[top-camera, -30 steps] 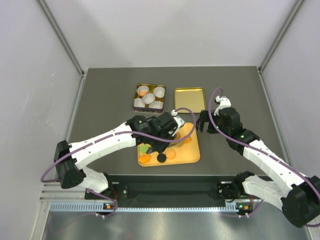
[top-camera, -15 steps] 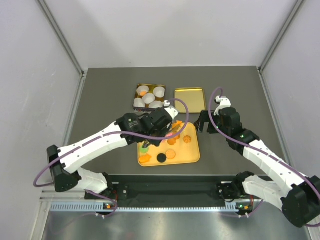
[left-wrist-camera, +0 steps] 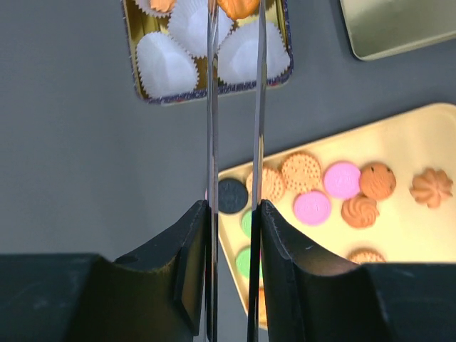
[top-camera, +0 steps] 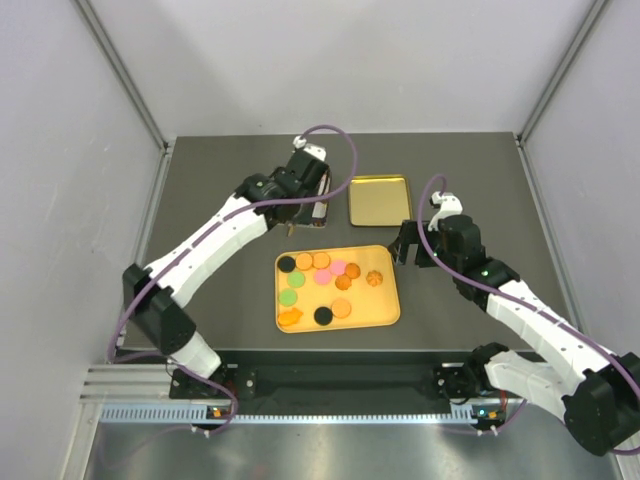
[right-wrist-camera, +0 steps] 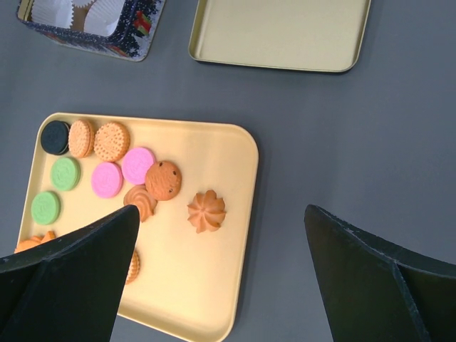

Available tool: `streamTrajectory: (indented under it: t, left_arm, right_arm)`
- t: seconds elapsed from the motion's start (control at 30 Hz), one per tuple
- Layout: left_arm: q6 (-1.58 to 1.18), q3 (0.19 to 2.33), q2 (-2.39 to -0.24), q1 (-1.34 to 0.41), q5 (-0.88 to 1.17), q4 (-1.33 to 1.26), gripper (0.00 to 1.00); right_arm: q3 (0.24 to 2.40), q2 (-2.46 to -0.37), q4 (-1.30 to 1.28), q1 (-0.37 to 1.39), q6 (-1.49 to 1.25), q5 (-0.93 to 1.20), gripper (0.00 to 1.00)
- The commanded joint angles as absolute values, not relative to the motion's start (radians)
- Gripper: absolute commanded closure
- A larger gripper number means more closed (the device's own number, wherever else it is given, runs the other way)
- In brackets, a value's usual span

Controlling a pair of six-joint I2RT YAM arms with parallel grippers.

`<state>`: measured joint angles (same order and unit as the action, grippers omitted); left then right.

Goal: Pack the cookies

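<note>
Cookies point(top-camera: 323, 277) are mostly sitting loose on the yellow tray point(top-camera: 385, 310). They're small discs: two pink, two green and two black, plus a few tan/orange ones with dotted or ridged faces. There's also a brown one with dark chips, an orange swirl and an orange flower shape off on its own.

The pink and green ones look stamped with something, but it's too small to read. The tin point(right-wrist-camera: 107, 44) has a colourful print on its side wall, and I can't make out any words there either.

The left gripper point(left-wrist-camera: 235, 18) has its thin fingers nearly together, pinching one orange cookie point(left-wrist-camera: 241, 7) at the tips. It's right over the white paper cups point(left-wrist-camera: 165, 64) in the tin. The tray cookies are further back along those jaws, mostly off to their right.

The right gripper point(right-wrist-camera: 222, 214) is spread as wide as it goes and holds nothing. In its wrist view the flower cookie sits between the two fingers, with the rest bunched toward the left finger. The gold lid point(right-wrist-camera: 278, 32) lies ahead of the tips.
</note>
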<state>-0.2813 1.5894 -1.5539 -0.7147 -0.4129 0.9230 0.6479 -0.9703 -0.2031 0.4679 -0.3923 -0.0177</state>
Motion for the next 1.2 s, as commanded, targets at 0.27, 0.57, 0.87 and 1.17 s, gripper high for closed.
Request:
streamTrajectory:
  t: [0.27, 0.57, 0.87, 1.17]
  left_arm:
    - [-0.241, 1.744, -1.767, -0.612, -0.356, 0.761, 0.78]
    - [-0.236, 1.838, -1.896, -0.597, -0.325, 0.779, 0.76]
    - [-0.241, 1.816, -1.904, -0.595, -0.336, 0.767, 0.75]
    - [-0.252, 1.775, -1.879, -0.581, -0.342, 0.744, 0.75]
  right_arm:
    - [0.655, -0.945, -0.179, 0.459, -0.380, -0.017, 0.00]
    - [0.653, -0.934, -0.178, 0.459, -0.379, -0.014, 0.00]
    - [0.653, -0.936, -0.179, 0.459, -0.382, -0.009, 0.00]
    - [0.652, -0.934, -0.179, 0.459, -0.380, -0.008, 0.00]
